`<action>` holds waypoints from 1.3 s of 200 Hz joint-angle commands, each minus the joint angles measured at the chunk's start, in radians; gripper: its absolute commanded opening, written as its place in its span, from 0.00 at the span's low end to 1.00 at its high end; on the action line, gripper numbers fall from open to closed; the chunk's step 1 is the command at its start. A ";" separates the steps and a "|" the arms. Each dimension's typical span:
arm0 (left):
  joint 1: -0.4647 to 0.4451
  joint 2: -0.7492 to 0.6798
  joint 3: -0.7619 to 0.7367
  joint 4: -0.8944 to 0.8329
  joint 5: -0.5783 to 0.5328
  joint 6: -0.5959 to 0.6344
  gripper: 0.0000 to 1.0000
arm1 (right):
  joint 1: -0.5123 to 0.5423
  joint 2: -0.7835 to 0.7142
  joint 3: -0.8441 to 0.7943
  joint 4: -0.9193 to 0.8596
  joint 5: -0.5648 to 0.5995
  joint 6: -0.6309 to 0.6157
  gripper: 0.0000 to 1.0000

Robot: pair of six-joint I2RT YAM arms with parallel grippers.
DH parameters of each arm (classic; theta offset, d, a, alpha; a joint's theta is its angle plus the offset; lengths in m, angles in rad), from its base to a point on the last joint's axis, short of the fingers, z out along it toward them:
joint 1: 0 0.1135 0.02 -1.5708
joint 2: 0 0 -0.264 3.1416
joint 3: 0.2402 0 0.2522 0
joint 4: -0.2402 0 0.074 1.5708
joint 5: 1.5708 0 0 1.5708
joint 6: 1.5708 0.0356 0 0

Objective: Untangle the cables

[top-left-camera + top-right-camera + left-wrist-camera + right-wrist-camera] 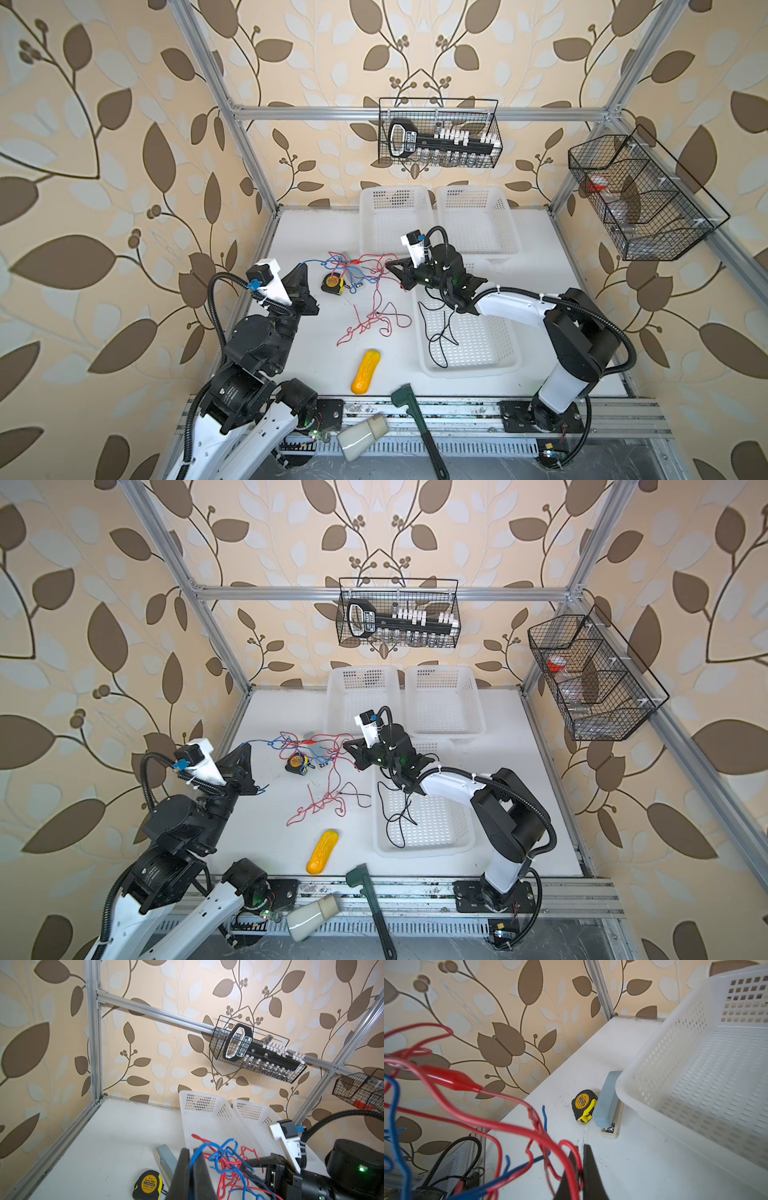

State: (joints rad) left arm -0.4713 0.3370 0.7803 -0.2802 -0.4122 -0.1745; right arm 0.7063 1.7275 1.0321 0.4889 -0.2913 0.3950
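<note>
Bench [316,365] from its left side: left fingers [302,272] pressed together on the blue cable [322,262], clear of the surface. Leads rightward from that pinch into the knot of cables [353,268], blue and red strands crossing in a loose snarl strung between both arms. Hangs over a yellow-and-black tape measure [332,284] in both top views, with a grey stapler [606,1101] just beside it, close against the wall of a white basket [654,1053]. Nearer the front, more red cable [374,322] lying in slack loops on the white surface, and past those loops a yellow oblong object [365,371], apart from them. Right of the knot, right fingers [390,266] closed on red strands, seen pinched between the two dark tips in the right wrist view. Farthest right, black cable [436,332] trailing down into the near basket [469,370] under the right arm.
</note>
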 commanded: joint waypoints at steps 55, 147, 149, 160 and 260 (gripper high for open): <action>0.013 0.069 0.056 0.147 0.117 -0.043 0.00 | 0.019 -0.016 0.030 -0.236 0.186 -0.114 0.00; 0.013 0.216 -0.007 0.134 0.262 -0.082 0.00 | 0.038 -0.102 0.082 -0.360 0.172 -0.218 0.31; 0.013 0.215 -0.007 0.134 0.264 -0.079 0.00 | 0.038 -0.105 0.085 -0.365 0.171 -0.221 0.32; 0.013 0.217 -0.011 0.131 0.278 -0.077 0.00 | 0.038 -0.123 0.091 -0.386 0.170 -0.235 0.37; 0.013 0.229 -0.062 0.176 0.411 -0.039 0.00 | 0.036 -0.301 0.090 -0.476 0.017 -0.318 0.57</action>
State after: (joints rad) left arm -0.4694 0.5682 0.7284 -0.1902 -0.0608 -0.2359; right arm 0.7441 1.4616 1.0943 0.0559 -0.1726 0.1219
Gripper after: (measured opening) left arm 0.048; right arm 0.553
